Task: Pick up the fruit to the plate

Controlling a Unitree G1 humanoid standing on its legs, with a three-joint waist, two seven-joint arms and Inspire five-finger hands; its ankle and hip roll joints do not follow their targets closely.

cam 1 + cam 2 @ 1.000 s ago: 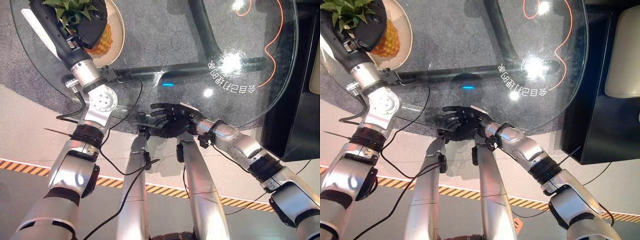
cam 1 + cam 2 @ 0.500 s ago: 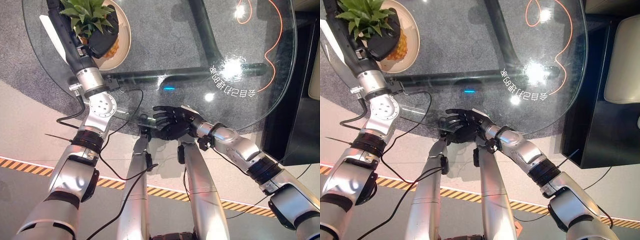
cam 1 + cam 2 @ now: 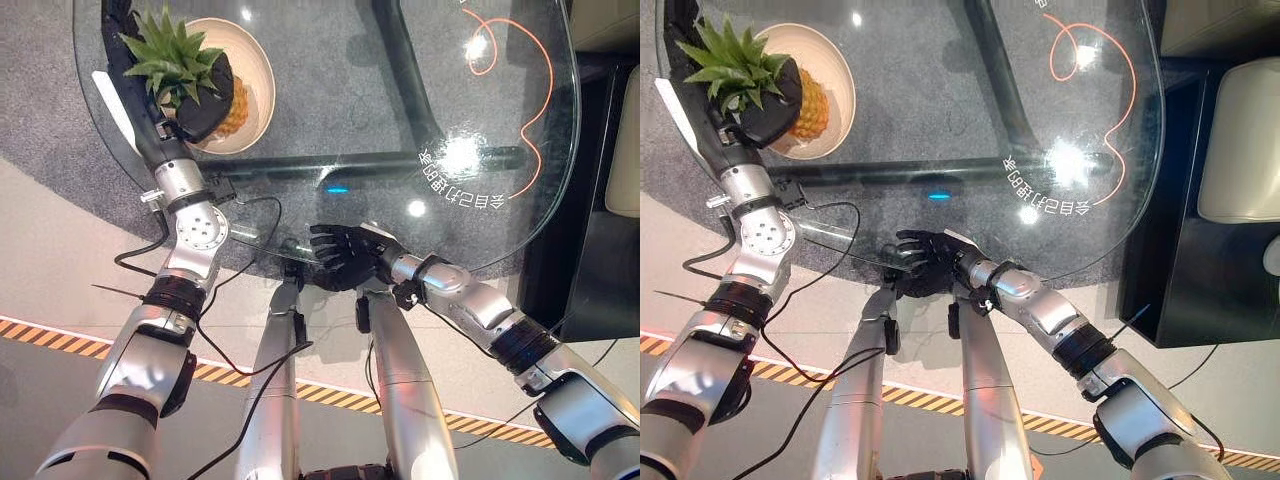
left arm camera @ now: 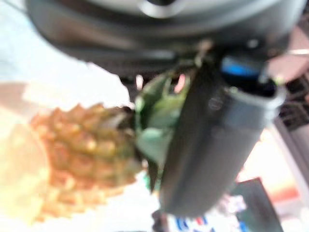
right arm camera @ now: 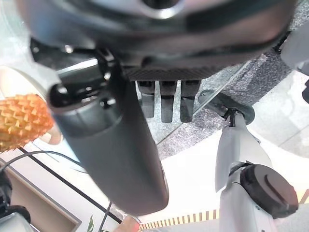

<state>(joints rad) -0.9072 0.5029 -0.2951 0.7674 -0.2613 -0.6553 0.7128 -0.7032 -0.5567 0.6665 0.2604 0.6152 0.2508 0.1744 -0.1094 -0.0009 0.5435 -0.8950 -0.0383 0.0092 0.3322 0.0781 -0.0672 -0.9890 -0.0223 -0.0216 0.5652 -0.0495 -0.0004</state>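
Observation:
A pineapple (image 3: pixel 812 105) with a green crown lies on the tan plate (image 3: pixel 842 58) at the far left of the round glass table (image 3: pixel 330 60). My left hand (image 3: pixel 205 95) is open round the pineapple just below the crown, and the left wrist view has the thumb (image 4: pixel 203 140) beside the leaves and the fruit (image 4: pixel 82 145). At the table's near edge my right hand (image 3: pixel 340 258) is open with nothing in it; its straight fingers (image 5: pixel 166 99) point at the glass.
Dark frame bars (image 3: pixel 410 70) run under the glass. An orange printed line loops at the table's far right. A black cabinet (image 3: pixel 600 250) stands to the right. A yellow-black striped line (image 3: pixel 60 335) crosses the floor near me.
The table and plate sit a little lower in view. My left hand stays on the pineapple at the plate. The right hand holds its place at the near edge.

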